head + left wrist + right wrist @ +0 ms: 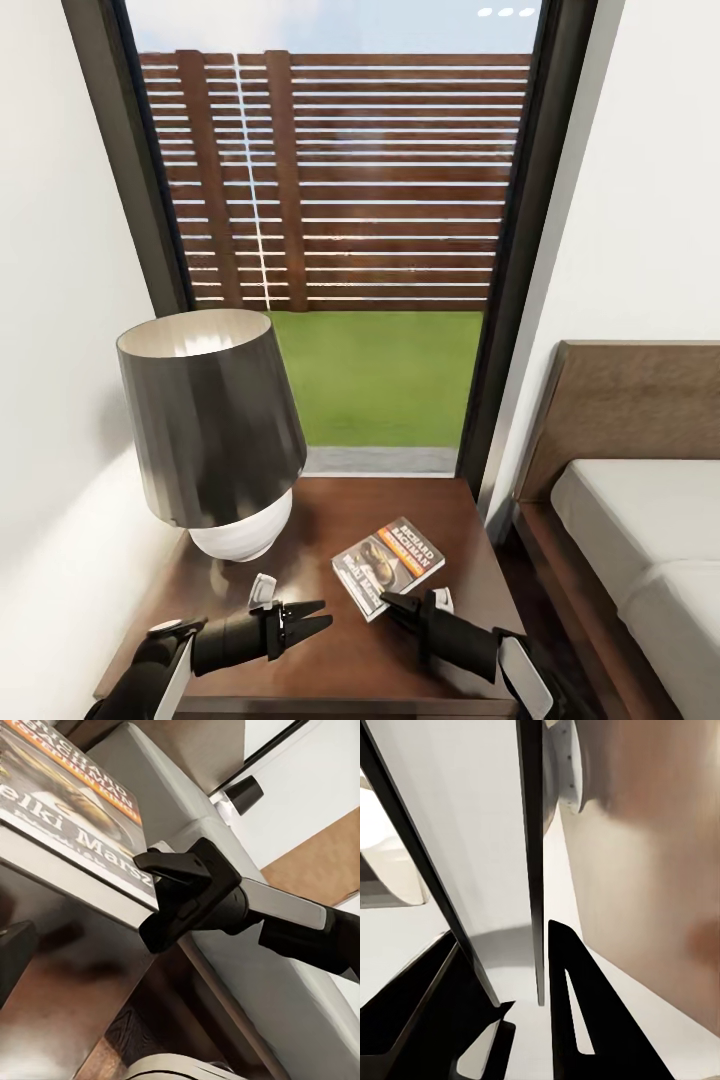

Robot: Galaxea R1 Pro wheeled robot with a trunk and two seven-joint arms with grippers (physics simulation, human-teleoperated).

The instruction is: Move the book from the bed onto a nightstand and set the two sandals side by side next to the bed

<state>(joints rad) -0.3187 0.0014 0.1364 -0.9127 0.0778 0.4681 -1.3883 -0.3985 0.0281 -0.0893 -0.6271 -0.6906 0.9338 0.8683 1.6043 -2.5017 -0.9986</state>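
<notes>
The bedroom (pixel 60 200) has white walls and a tall black-framed window (pixel 340 250) that looks out on a slatted brown fence (pixel 400 170) and a strip of grass (pixel 390 375). Below the window stands the nightstand (pixel 330 670), dark brown with a glossy top. On its left part sits a lamp (pixel 210 430) with a dark shade and a rounded white base. The book (pixel 388 565) is up off the nightstand top, to the right of the lamp's base, its cover up, with the orange-red band and white lettering showing. To the right of the nightstand, the bed (pixel 640 540) shows one corner: brown headboard, dark frame and light grey mattress.

Both arms reach over the front of the nightstand. The left gripper (pixel 312 620) hangs above the wood just left of the book, its two dark fingers spread apart and holding nothing. The right gripper (pixel 395 603) sits at the book's near edge, its tips right against or over the edge; from the head view I cannot tell whether its fingers are parted or closed on the book. In the left wrist view, the right gripper (pixel 161 896) meets the book (pixel 67 802) at its edge, with one finger above the cover and one at the book's edge below, holding it between them.
</notes>
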